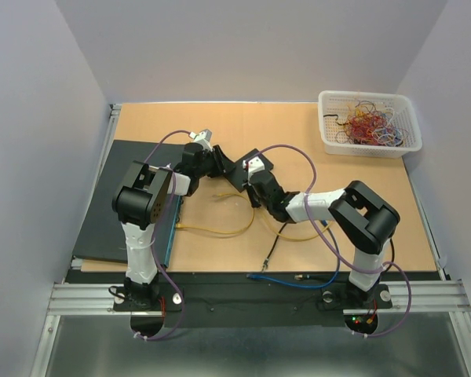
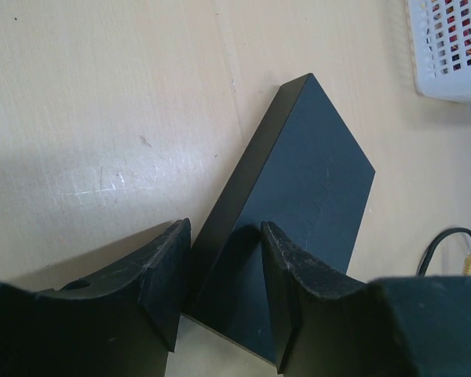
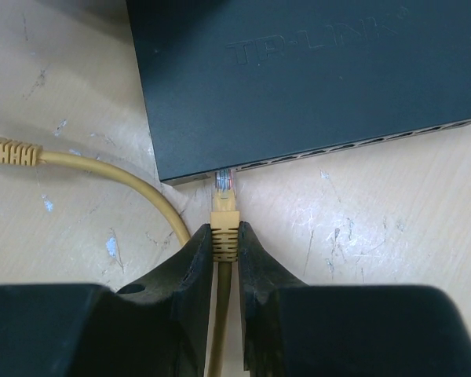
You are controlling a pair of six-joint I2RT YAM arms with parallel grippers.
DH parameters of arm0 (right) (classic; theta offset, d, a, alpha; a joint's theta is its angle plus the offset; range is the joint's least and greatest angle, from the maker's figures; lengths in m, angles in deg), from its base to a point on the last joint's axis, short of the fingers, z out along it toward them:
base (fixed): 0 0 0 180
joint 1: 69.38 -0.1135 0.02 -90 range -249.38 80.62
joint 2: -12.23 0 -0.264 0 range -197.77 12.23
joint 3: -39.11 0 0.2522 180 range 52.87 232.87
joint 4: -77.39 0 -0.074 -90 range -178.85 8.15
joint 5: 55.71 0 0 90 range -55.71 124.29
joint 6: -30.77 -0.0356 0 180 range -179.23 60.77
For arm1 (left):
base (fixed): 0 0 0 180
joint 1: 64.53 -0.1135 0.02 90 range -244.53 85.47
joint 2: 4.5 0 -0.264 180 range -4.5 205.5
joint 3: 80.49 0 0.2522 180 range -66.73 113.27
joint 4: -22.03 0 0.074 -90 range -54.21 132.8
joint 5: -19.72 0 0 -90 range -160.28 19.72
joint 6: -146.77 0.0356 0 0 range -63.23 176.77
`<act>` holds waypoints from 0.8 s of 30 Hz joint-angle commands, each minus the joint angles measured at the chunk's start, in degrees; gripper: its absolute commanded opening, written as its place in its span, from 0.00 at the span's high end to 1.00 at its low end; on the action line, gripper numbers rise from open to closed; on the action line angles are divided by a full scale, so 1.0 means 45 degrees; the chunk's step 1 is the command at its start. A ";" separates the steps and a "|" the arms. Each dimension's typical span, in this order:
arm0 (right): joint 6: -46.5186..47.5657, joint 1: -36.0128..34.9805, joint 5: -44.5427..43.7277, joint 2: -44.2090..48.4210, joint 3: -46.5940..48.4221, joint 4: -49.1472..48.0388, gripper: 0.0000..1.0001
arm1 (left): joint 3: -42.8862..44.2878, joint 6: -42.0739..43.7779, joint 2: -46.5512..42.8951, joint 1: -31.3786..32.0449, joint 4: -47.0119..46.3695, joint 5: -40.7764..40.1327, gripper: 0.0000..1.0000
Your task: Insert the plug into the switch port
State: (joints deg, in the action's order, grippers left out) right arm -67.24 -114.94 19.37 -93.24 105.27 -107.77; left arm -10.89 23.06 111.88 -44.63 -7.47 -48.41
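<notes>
We list pale walls (image 1: 39, 118) on three sides. We list a tan tabletop (image 1: 290, 126), with aluminium rails (image 1: 86, 297) at its near edge.

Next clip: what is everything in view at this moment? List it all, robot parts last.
switch: one, black, mid-table
plug: one, yellow, tip at the switch's corner port; depth unclear
yellow cables: two, yellow, looping on the table
free plug: one, yellow, lying loose
basket: one, white, far right corner
wires: a tangle, mixed colours, in the basket
mat: one, black, table's left side
blue cable: one, blue, near edge
black cable: one, black, near edge
table: one, tan
left gripper: one, black, part open around the switch's end
right gripper: one, black, closed on the plug
</notes>
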 commanded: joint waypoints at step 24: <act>0.2677 -0.0266 0.1204 -0.0741 -0.1255 -0.5484 0.99 | -0.0962 0.1515 0.0193 0.0382 -0.0463 0.3538 0.51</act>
State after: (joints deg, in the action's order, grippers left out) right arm -58.30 -115.60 20.36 -95.12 98.89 -123.31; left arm -13.26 29.04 111.97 -45.46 -12.08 -43.28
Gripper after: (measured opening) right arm 0.209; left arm 0.494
